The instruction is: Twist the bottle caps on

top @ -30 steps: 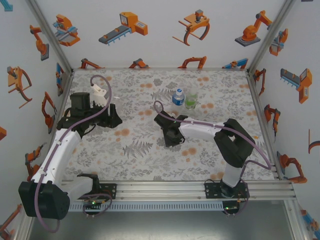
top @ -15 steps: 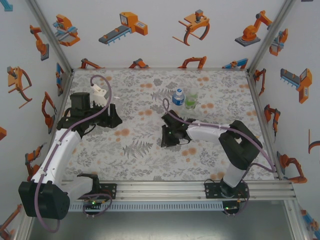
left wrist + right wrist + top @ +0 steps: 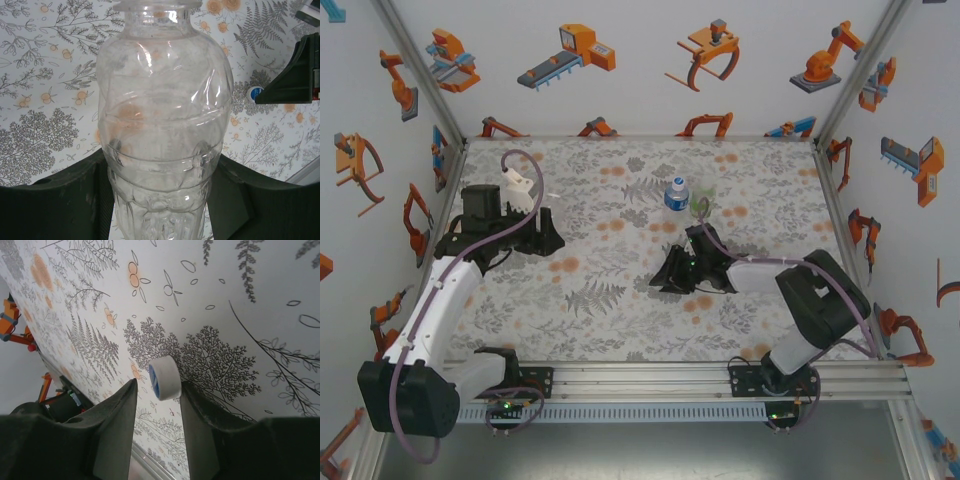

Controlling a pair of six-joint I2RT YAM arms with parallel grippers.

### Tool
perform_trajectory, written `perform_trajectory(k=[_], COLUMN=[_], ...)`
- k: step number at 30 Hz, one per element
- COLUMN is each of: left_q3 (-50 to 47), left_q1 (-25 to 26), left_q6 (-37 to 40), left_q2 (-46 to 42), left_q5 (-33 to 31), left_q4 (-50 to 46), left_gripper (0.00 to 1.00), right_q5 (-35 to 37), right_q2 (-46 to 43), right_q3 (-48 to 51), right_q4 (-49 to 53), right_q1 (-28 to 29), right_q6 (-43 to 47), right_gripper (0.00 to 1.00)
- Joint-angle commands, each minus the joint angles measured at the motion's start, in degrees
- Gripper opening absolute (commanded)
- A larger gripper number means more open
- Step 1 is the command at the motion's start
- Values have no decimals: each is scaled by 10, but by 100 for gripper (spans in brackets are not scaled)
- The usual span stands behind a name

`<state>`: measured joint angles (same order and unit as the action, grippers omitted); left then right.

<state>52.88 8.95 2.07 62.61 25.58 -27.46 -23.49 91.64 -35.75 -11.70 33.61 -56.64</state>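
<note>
One cap sat on the table between the narrow fingers of my right gripper, whether pinched I couldn't tell, so I judged it best to centre and squeeze it squarely before carrying it to the clear bottle clamped in my left gripper.

bright, even, diffuse light fills every view, leaving only faint soft-edged shadows on the table, while small white glints mark the clear bottle and the nearest parts of both wrist views look slightly soft.
</note>
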Motion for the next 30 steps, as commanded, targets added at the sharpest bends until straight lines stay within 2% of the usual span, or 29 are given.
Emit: perform_trajectory(k=[1, 10, 18, 30], left_q3=[11, 12, 12, 11], left_q1=[-1, -1, -1, -1], left_q6=[1, 0, 1, 1], left_q2=[3, 6, 5, 6], left_q5=[13, 14, 14, 16], left_q4=[1, 1, 2, 1], left_gripper=[0, 0, 0, 0], right_q5=[69, 114, 186, 330], right_q2=[-6, -60, -86, -6], right_q3=[14, -28, -115, -247], right_q4=[100, 191, 305, 446], right_q1=[-1, 3, 39, 121], right_q6=[14, 54, 111, 185], right_gripper=[41, 42, 43, 52])
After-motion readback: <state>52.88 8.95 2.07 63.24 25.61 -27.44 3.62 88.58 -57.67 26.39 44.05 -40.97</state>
